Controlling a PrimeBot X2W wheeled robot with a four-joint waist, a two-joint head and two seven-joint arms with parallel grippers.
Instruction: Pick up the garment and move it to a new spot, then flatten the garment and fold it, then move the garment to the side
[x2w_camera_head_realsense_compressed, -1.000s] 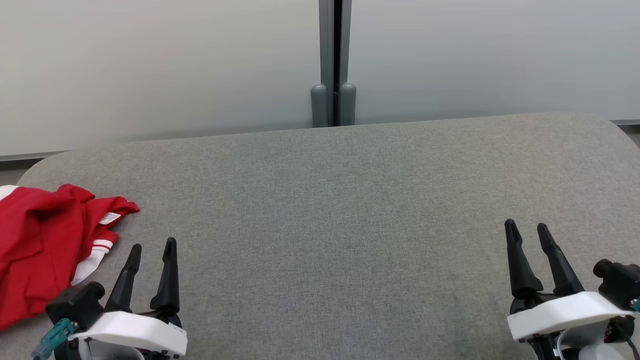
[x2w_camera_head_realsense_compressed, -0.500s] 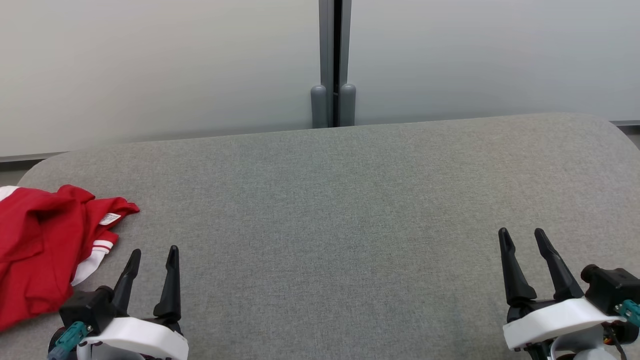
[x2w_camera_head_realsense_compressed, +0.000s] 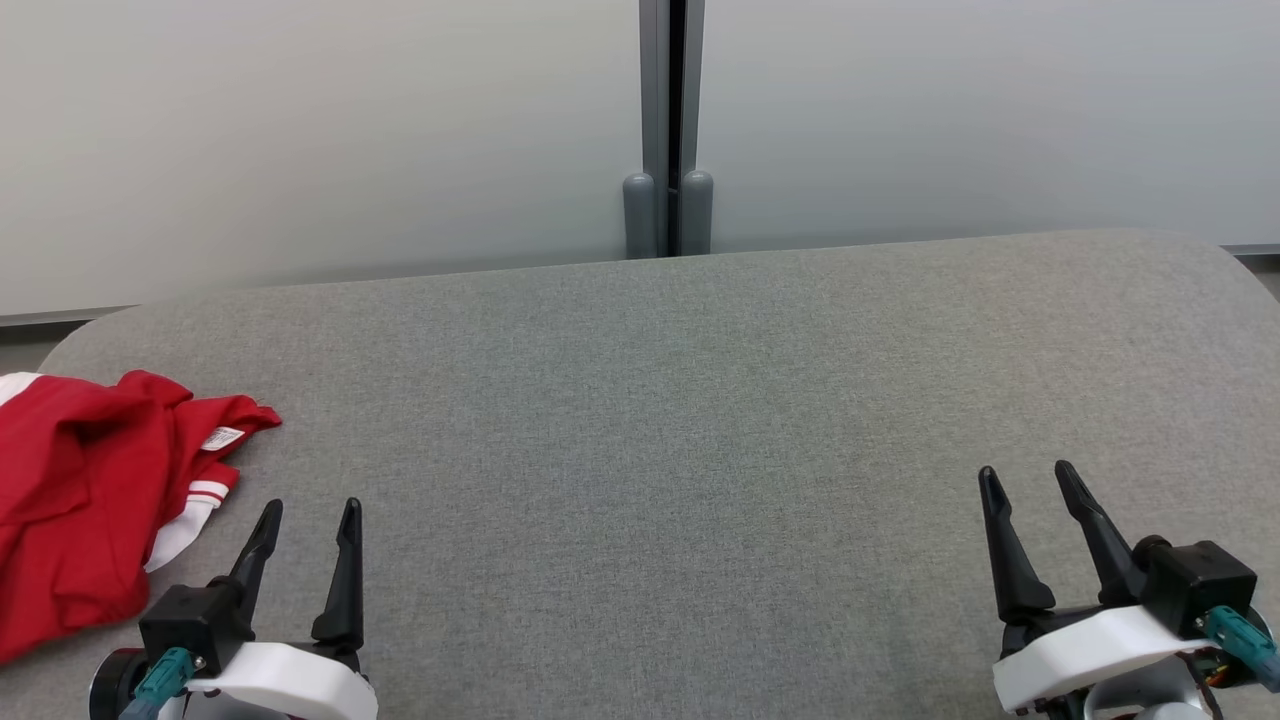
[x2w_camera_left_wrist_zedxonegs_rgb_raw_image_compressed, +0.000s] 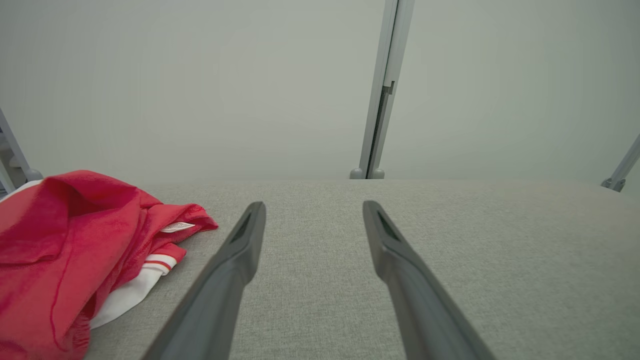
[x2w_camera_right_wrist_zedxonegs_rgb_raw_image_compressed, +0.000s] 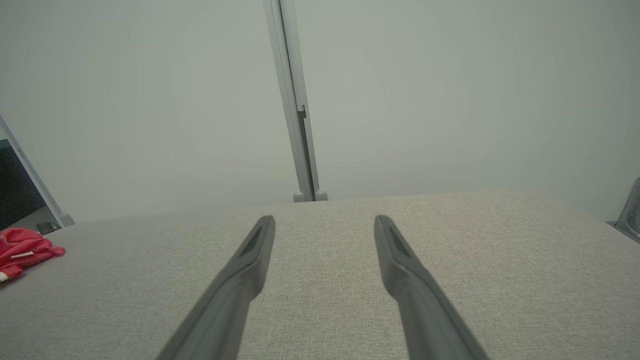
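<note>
Pointing forward low over the grey table (x2w_camera_head_realsense_compressed: 640, 400), both arms' jaws stand wide apart, empty

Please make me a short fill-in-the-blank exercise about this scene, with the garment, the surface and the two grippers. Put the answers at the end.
1. The garment is mainly ____ with white trim.
2. It lies crumpled at the robot's ____ end of the grey surface.
3. The left gripper and the right gripper both have their jaws ____, holding nothing.

Missing words: red; left; open.
</note>
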